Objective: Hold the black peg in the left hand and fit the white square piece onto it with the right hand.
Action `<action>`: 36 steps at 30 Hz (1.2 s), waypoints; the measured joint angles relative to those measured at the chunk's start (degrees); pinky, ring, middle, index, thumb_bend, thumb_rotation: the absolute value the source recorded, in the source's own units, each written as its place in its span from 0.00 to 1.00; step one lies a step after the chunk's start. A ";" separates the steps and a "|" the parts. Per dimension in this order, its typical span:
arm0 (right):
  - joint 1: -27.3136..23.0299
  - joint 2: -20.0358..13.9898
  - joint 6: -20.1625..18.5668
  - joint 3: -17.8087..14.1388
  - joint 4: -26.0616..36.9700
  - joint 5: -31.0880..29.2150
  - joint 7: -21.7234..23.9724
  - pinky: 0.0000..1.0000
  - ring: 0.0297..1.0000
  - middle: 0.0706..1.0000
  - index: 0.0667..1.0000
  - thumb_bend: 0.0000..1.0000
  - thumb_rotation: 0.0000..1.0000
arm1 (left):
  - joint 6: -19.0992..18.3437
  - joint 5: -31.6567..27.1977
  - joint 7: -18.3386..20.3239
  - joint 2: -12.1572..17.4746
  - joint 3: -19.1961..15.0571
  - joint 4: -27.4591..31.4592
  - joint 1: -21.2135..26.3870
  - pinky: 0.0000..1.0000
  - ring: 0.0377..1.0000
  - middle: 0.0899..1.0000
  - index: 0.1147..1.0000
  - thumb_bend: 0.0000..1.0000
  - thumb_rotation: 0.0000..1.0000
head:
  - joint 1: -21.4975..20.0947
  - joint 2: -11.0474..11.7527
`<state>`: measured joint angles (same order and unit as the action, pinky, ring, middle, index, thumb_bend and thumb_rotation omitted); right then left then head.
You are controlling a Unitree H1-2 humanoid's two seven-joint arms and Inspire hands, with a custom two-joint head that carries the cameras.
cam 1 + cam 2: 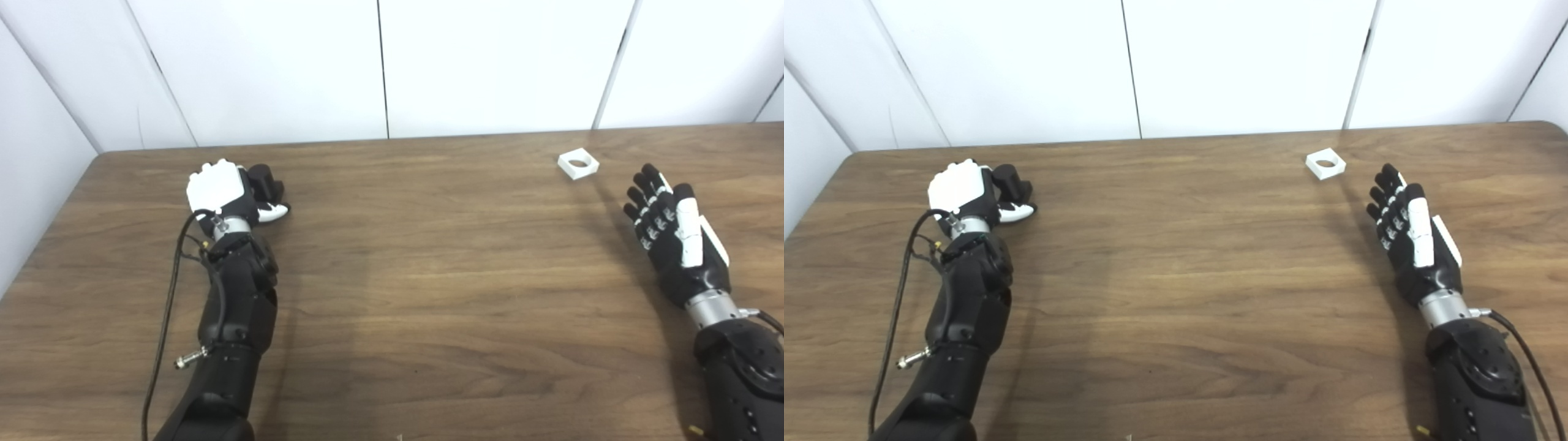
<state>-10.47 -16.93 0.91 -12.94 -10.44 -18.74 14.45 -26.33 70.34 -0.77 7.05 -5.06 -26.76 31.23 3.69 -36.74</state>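
Left hand [223, 193] half hides black peg [262, 179] among its fingers [272, 211].

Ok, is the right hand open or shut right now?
Open. The right hand holds nothing, its fingers extended and apart, near the white square piece lying on the table.

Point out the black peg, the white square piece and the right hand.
black peg [264, 179]: left eye view, on its dark top inside the left hand's grasp.
white square piece [578, 165]: left eye view, on its rim.
right hand [1415, 242]: right eye view, on the palm.
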 measured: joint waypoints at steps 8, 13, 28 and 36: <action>-0.21 -0.16 0.01 -0.34 -0.38 -0.13 0.24 1.00 1.00 1.00 1.00 0.57 0.99 | 0.00 -2.26 -1.07 0.03 0.28 0.61 -0.22 1.00 1.00 0.93 0.50 0.65 0.20 | 0.00 -0.26; -0.26 -0.20 0.01 -0.61 -0.45 -0.45 0.88 1.00 1.00 1.00 1.00 0.59 0.98 | 0.00 -2.88 -1.36 0.04 0.48 0.73 -0.24 1.00 1.00 0.93 0.51 0.65 0.19 | -0.09 -0.35; -0.26 -0.22 -0.02 -1.01 -0.49 -0.81 1.09 1.00 1.00 1.00 1.00 0.60 0.98 | -0.10 -5.75 -1.24 1.26 3.32 3.21 -1.83 1.00 1.00 0.92 0.52 0.66 0.19 | 0.09 -0.53; -0.23 -0.21 -0.10 -1.02 -0.38 -0.77 1.05 1.00 1.00 1.00 1.00 0.60 1.00 | -0.17 -6.08 1.27 1.01 3.01 6.71 -3.44 1.00 1.00 0.93 0.50 0.64 0.12 | 0.00 -0.70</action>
<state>-10.70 -17.15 0.81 -13.96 -10.82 -19.51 15.50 -26.50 64.26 0.50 8.06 -2.05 -20.05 27.79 3.69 -37.44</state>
